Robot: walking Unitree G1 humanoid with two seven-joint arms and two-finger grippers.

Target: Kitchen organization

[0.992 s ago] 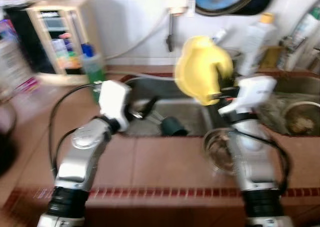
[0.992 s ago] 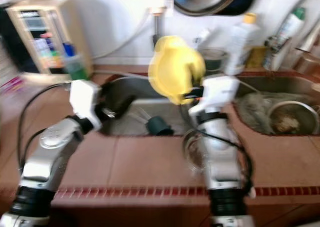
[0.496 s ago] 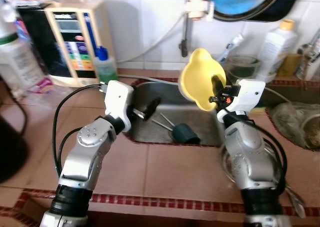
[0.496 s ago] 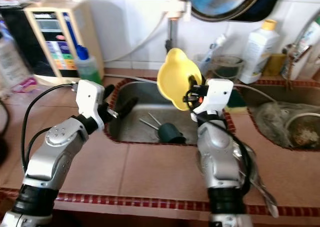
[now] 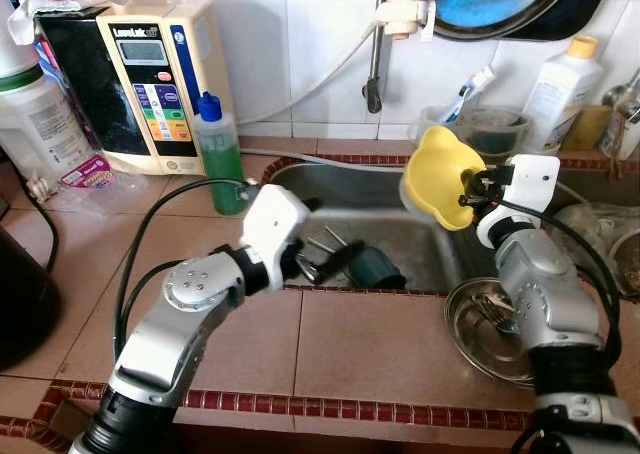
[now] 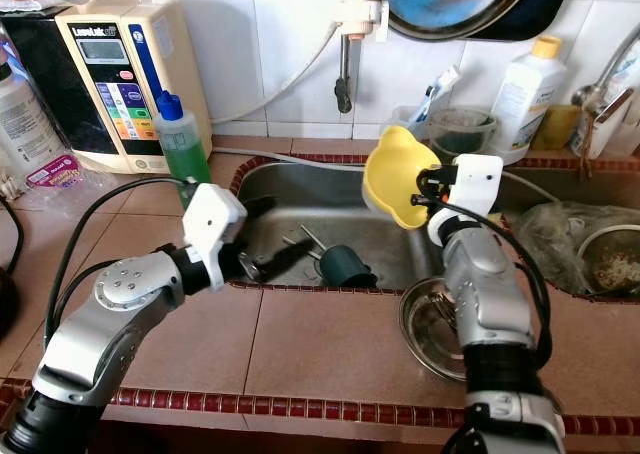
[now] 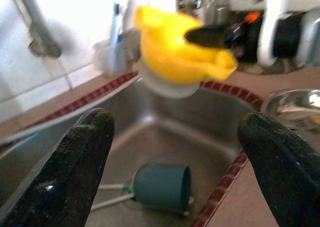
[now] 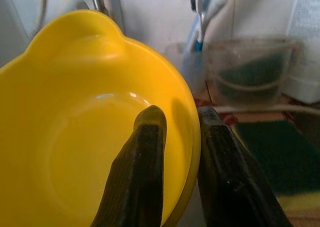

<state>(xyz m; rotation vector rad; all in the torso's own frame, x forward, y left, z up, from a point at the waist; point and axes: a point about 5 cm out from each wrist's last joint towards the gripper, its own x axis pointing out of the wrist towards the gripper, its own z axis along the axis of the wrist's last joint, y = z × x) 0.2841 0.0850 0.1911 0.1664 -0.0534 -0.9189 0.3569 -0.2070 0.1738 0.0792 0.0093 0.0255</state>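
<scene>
A yellow plastic bowl (image 5: 438, 174) hangs tilted above the right end of the steel sink (image 5: 400, 236). My right gripper (image 8: 179, 132) is shut on its rim, one finger inside and one outside. A dark teal cup (image 5: 376, 267) lies on its side on the sink floor beside some thin utensils (image 5: 322, 242). My left gripper (image 5: 326, 236) is open over the sink's front left part, a short way from the cup; in the left wrist view the teal cup (image 7: 162, 187) lies between and beyond its spread fingers (image 7: 82, 177).
A steel bowl (image 5: 492, 319) with cutlery stands on the tiled counter by my right arm. A green soap bottle (image 5: 218, 154) and a water appliance (image 5: 160, 79) stand at the back left. Behind the sink are the tap (image 5: 375, 59), a toothbrush cup (image 5: 452, 126) and a white bottle (image 5: 560, 82).
The camera has steadied and shifted. My left gripper has reached right along the sink toward the teal cup. The yellow bowl has come down and to the right of the tap.
</scene>
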